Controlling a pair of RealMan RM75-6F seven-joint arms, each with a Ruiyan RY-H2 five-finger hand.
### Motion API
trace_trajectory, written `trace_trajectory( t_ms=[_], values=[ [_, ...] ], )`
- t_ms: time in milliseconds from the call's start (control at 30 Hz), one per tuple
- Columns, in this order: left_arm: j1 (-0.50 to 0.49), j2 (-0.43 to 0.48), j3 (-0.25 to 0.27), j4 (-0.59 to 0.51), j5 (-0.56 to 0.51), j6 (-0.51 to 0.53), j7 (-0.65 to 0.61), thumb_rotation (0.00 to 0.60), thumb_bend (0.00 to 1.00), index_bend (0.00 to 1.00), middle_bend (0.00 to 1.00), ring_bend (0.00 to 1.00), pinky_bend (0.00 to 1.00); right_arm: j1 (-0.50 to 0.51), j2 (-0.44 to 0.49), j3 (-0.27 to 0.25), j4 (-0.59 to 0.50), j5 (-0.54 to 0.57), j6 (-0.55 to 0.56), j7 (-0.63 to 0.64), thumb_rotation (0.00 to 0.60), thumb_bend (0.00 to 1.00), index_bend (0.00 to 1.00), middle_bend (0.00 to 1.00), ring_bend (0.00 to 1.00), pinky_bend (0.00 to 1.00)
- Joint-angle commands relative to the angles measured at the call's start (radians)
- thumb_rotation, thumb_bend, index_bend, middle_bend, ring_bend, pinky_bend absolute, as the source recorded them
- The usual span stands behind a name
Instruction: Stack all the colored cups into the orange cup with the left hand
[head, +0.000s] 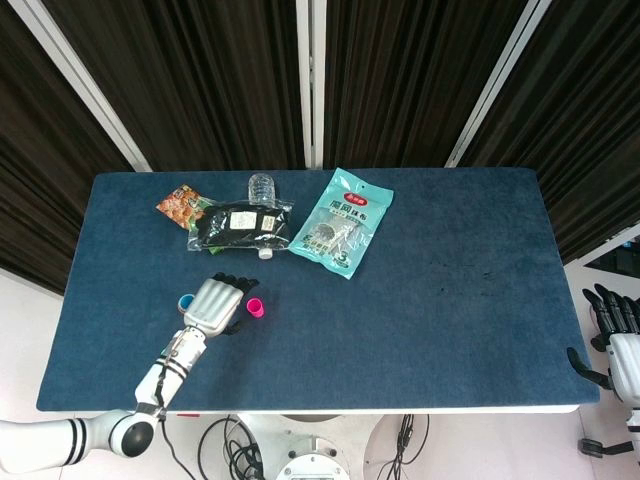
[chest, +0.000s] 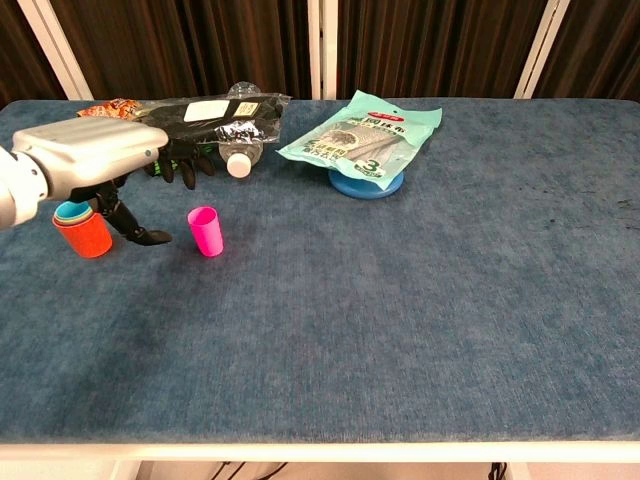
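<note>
The orange cup (chest: 87, 236) stands at the table's left with the blue cup (chest: 71, 210) nested inside it; from the head view only the blue rim (head: 184, 301) shows beside my hand. To its right the pink cup (chest: 206, 231) (head: 255, 308) stands upright and alone. My left hand (chest: 98, 160) (head: 213, 305) hovers between the stack and the pink cup with its fingers spread, holding nothing. Its thumb (chest: 140, 234) points toward the pink cup without touching it. My right hand (head: 620, 325) hangs off the table's right edge, fingers apart and empty.
Along the back of the blue table (head: 450, 300) lie a snack bag (head: 180, 205), a black packet (head: 238, 225) over a clear bottle (head: 262, 186), and a teal pouch (head: 342, 222) resting on a blue disc (chest: 366, 184).
</note>
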Motion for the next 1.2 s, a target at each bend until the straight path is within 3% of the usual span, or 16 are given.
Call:
trace_trajectory(
  t_ms=[33, 400, 1200],
  values=[
    [-0.013, -0.017, -0.006, 0.013, -0.005, -0.006, -0.002, 0.6, 0.22, 0.23, 0.29, 0.3, 0.31, 0.0, -0.003, -0.001, 0.007, -0.001, -0.002, 0.007, 0.6, 0.27, 0.0, 0.0, 0.0, 0.0],
    [-0.027, -0.065, -0.001, 0.085, 0.011, -0.008, -0.054, 0.6, 0.23, 0.34, 0.39, 0.44, 0.33, -0.003, -0.006, 0.0, 0.03, 0.0, 0.001, 0.032, 0.6, 0.27, 0.0, 0.0, 0.0, 0.0],
    [-0.051, -0.113, 0.0, 0.176, 0.025, -0.031, -0.111, 0.6, 0.28, 0.48, 0.49, 0.55, 0.4, -0.001, -0.001, -0.003, 0.049, 0.004, -0.018, 0.057, 0.6, 0.27, 0.0, 0.0, 0.0, 0.0]
  ],
)
